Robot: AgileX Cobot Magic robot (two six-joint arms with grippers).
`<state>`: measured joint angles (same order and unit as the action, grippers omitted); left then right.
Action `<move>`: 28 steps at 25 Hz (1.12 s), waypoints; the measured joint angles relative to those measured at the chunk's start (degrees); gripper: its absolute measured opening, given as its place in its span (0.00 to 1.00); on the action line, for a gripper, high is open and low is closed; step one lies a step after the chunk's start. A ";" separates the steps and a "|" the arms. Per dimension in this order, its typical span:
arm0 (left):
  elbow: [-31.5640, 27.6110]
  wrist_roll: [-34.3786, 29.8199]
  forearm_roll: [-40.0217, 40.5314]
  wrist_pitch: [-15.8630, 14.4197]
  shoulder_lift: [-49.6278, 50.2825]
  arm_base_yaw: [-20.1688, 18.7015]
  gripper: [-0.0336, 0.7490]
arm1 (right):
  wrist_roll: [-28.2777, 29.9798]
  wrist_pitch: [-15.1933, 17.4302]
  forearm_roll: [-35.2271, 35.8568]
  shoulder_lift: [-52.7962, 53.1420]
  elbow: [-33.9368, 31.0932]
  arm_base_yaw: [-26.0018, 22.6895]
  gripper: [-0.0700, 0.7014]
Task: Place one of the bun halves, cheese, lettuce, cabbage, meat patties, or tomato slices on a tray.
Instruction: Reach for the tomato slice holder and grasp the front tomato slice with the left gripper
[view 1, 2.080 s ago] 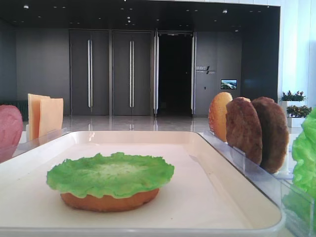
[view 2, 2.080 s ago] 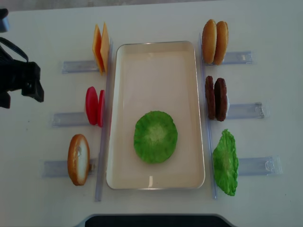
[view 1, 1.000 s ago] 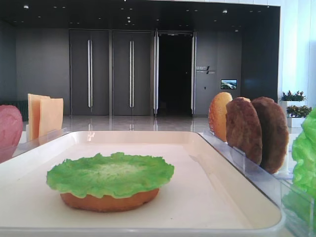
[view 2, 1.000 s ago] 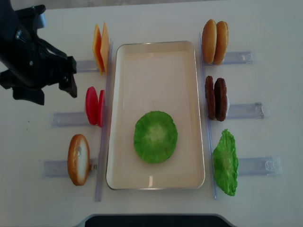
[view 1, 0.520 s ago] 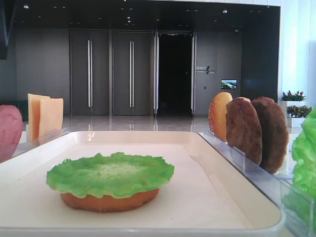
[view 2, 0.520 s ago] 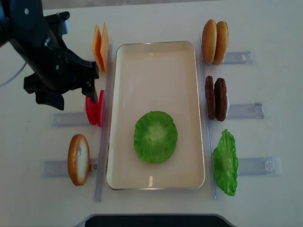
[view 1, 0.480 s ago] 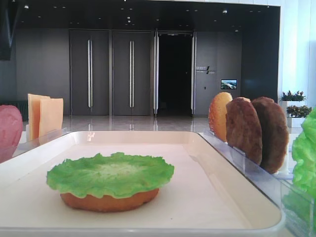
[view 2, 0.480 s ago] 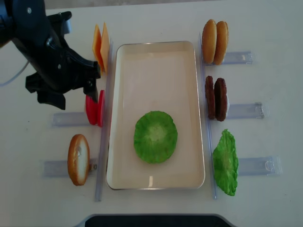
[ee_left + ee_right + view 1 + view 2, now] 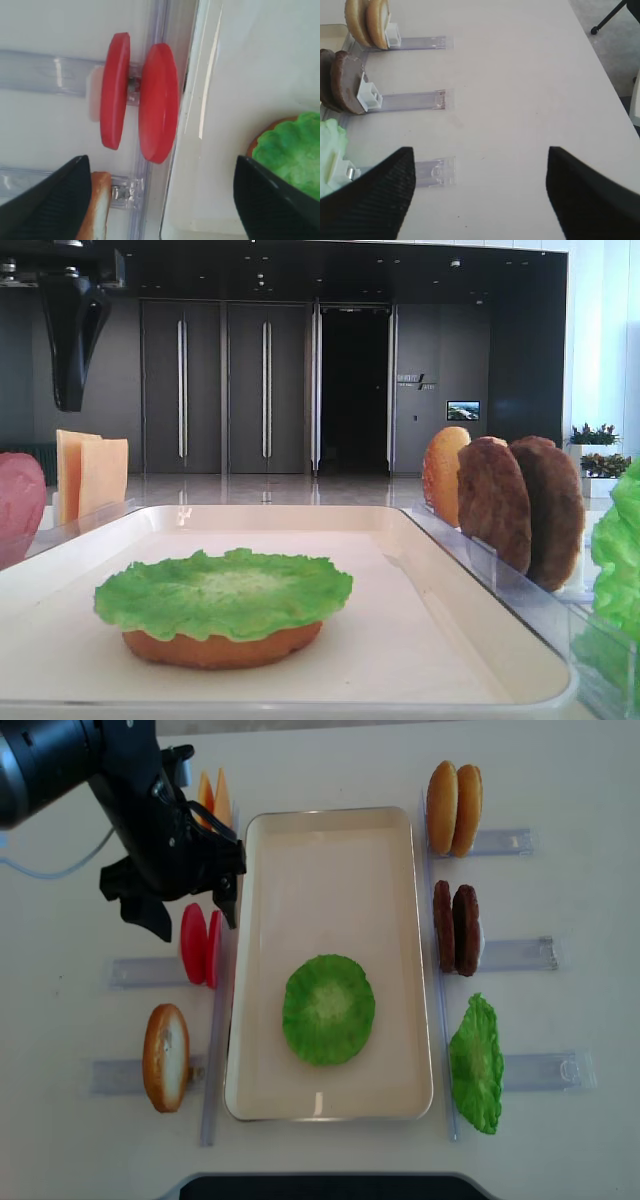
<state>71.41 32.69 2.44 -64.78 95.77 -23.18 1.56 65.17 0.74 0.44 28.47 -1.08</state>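
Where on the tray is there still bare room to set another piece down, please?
The tray's far half, between the cheese side and the bun halves, is bare. The near half is crowded by the lettuce; only narrow strips remain around it.

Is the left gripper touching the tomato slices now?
Apart. In the left wrist view, the left gripper is open, and pale surface shows between both fingers and the tomato slices.
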 joint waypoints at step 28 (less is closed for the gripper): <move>3.41 -0.28 0.16 1.09 6.82 -2.31 0.93 | 0.00 0.00 0.01 0.00 0.00 0.00 0.80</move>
<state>74.83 32.41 2.61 -63.69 102.60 -25.49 1.56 65.17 0.75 0.44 28.47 -1.08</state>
